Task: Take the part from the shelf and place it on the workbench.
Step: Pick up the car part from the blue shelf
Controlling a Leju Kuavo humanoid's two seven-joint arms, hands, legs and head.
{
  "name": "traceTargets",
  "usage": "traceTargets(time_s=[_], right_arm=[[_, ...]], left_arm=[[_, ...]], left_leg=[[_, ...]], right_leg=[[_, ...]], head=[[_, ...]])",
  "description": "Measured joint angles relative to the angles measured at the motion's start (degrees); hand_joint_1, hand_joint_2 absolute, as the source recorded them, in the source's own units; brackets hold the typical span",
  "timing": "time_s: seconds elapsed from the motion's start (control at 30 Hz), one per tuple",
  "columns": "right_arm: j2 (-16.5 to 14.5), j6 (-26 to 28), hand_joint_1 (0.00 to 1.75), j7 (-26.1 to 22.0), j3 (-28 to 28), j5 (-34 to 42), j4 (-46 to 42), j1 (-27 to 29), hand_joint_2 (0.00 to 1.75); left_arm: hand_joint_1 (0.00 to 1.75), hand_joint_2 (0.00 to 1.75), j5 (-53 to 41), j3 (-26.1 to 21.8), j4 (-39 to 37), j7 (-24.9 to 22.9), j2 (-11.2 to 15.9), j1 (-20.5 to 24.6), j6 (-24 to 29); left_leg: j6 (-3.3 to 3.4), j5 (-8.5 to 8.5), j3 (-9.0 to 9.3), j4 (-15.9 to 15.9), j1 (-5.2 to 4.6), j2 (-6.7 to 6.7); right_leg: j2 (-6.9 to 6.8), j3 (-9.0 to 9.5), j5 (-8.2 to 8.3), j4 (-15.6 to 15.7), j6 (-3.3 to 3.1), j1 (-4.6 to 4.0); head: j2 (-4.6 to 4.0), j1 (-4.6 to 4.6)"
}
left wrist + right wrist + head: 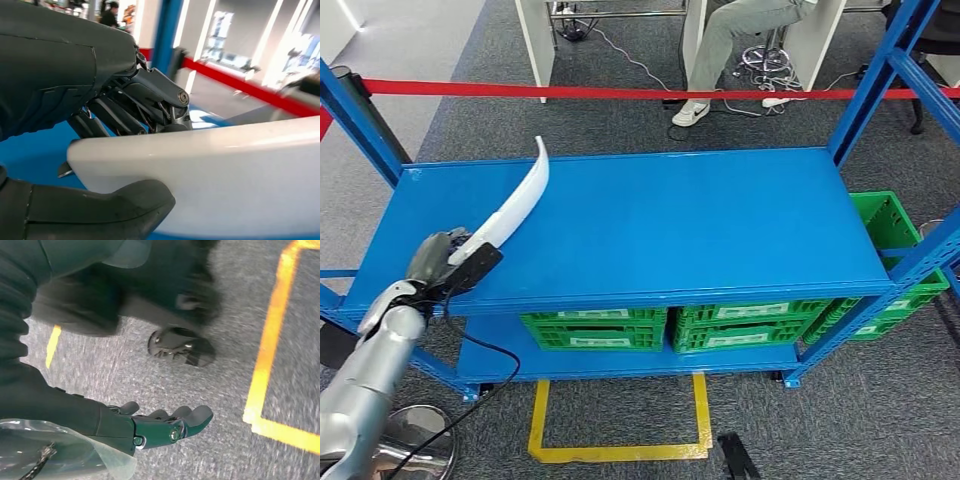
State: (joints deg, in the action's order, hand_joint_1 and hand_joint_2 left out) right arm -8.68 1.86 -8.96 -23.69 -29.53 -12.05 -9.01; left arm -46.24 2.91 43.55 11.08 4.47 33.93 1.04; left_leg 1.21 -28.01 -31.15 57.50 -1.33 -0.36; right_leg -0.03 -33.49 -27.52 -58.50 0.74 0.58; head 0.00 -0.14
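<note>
One part: your left hand (439, 256) grips the curved white part (518, 203), lower left of frame, above the blue shelf (682, 220).
Right hand (166, 426): yours hangs loose, fingers apart, holding nothing.

You look down on grey carpet (433, 110) marked with yellow tape (622, 450), a red barrier band (622, 92) and white desks (535, 40) beyond.

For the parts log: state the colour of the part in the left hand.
White, a long curved part held by the left hand; clearest in the head view.
</note>
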Motion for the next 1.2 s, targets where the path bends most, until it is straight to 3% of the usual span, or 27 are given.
traceTargets(time_s=[0.1, 0.33, 0.6, 0.77, 0.83, 0.9, 0.93, 0.97, 1.0, 1.1, 1.13, 1.2], right_arm=[[-0.44, 0.09, 0.00, 4.61, -0.62, 1.42, -0.52, -5.50, 1.75], [-0.56, 1.01, 0.00, 3.51, -1.58, 3.39, -0.96, -6.75, 1.75], [-1.67, 3.94, 0.00, 3.69, -1.92, 5.56, -1.10, -6.75, 1.75], [-2.28, 5.08, 0.00, 3.84, -2.15, 6.93, -1.29, -6.84, 1.75], [-2.34, 5.24, 0.00, 3.88, -2.29, 7.19, -1.43, -6.90, 1.75], [-2.34, 5.42, 0.00, 3.91, -2.43, 7.49, -1.45, -6.89, 1.75], [-2.34, 5.57, 0.00, 3.90, -2.50, 7.75, -1.46, -6.83, 1.75], [-2.35, 5.72, 0.00, 3.84, -2.62, 8.13, -1.46, -6.77, 1.75], [-2.36, 5.82, 0.00, 3.64, -2.79, 8.65, -1.46, -6.74, 1.75], [-2.51, 5.58, 0.00, 2.16, -3.43, 10.59, -1.64, -6.96, 1.75], [-2.64, 5.44, 0.00, 1.60, -3.62, 11.18, -1.73, -7.07, 1.75], [-2.92, 5.43, 0.00, 0.46, -4.19, 12.78, -1.81, -7.42, 1.75]], left_arm=[[1.75, 1.75, 1.01, 2.11, -0.51, 2.43, -3.35, 1.11, 3.89], [1.75, 1.75, 7.24, 6.91, 7.99, 6.32, -5.84, -2.53, 3.81], [1.75, 1.75, 16.18, 11.58, 27.69, 13.08, -7.14, -14.99, 2.91], [1.75, 1.75, 17.98, 14.30, 37.31, 16.29, -8.42, -22.46, 5.99], [1.75, 1.75, 17.98, 15.17, 39.55, 16.95, -9.07, -24.44, 6.98], [1.75, 1.75, 18.09, 15.77, 40.85, 17.37, -9.49, -25.90, 7.32], [1.75, 1.75, 18.22, 15.95, 41.32, 17.71, -9.61, -26.66, 7.56], [1.75, 1.75, 18.35, 16.08, 41.68, 18.16, -9.73, -27.44, 7.89], [1.75, 1.75, 18.44, 16.22, 42.02, 18.71, -9.89, -28.29, 8.42], [1.75, 1.75, 18.43, 16.89, 43.07, 20.86, -10.66, -31.12, 10.99], [1.75, 1.75, 18.55, 17.08, 43.34, 21.63, -10.91, -32.04, 11.73], [1.75, 1.75, 19.23, 17.28, 43.60, 22.95, -11.21, -33.52, 12.24]], left_leg=[[0.07, 0.11, -0.06, 0.05, -0.04, 0.00], [0.10, 0.09, -0.16, 0.12, -0.04, 0.09], [0.40, -0.20, -0.33, 0.39, -0.21, 0.10], [1.33, 0.21, -0.04, -0.34, -0.10, 0.14], [1.91, 0.84, 0.41, -1.15, 0.24, 0.24], [2.14, 1.08, 0.46, -1.23, 0.25, 0.29], [2.13, 1.07, 0.43, -1.20, 0.23, 0.28], [2.11, 1.06, 0.41, -1.18, 0.22, 0.27], [2.06, 1.02, 0.40, -1.13, 0.22, 0.25], [1.46, 0.61, 0.30, -0.70, 0.17, 0.17], [1.15, 0.52, 0.15, -0.47, 0.09, 0.16], [0.68, 0.57, -0.19, -0.11, -0.03, 0.16]], right_leg=[[0.00, 0.00, 0.16, 0.01, 0.10, 0.02], [0.16, -0.10, 0.25, 0.04, 0.11, 0.05], [0.17, -0.15, 0.22, 0.20, 0.25, 0.17], [0.06, -0.21, 0.06, 0.28, 0.98, 0.24], [0.06, -1.71, -2.12, -2.95, 1.19, 0.12], [0.07, -5.09, -5.82, -10.31, 1.28, 0.13], [0.07, -6.75, -7.04, -13.79, 1.35, 0.14], [0.05, -7.65, -7.19, -15.58, 1.42, 0.15], [0.04, -7.56, -6.20, -15.27, 1.45, 0.17], [0.03, -2.11, -0.75, -4.57, 1.27, 0.30], [0.09, -0.55, 0.09, -1.71, 1.09, 0.28], [0.25, 0.48, 0.10, -0.18, 0.68, 0.11]], head=[[0.00, 0.03], [0.00, 0.01], [0.00, -0.01], [0.00, 0.01], [0.00, 0.15], [0.00, 0.25], [0.00, 0.25], [0.00, 0.23], [0.00, 0.25], [0.00, 0.24], [0.01, 0.21], [0.01, 0.16]])
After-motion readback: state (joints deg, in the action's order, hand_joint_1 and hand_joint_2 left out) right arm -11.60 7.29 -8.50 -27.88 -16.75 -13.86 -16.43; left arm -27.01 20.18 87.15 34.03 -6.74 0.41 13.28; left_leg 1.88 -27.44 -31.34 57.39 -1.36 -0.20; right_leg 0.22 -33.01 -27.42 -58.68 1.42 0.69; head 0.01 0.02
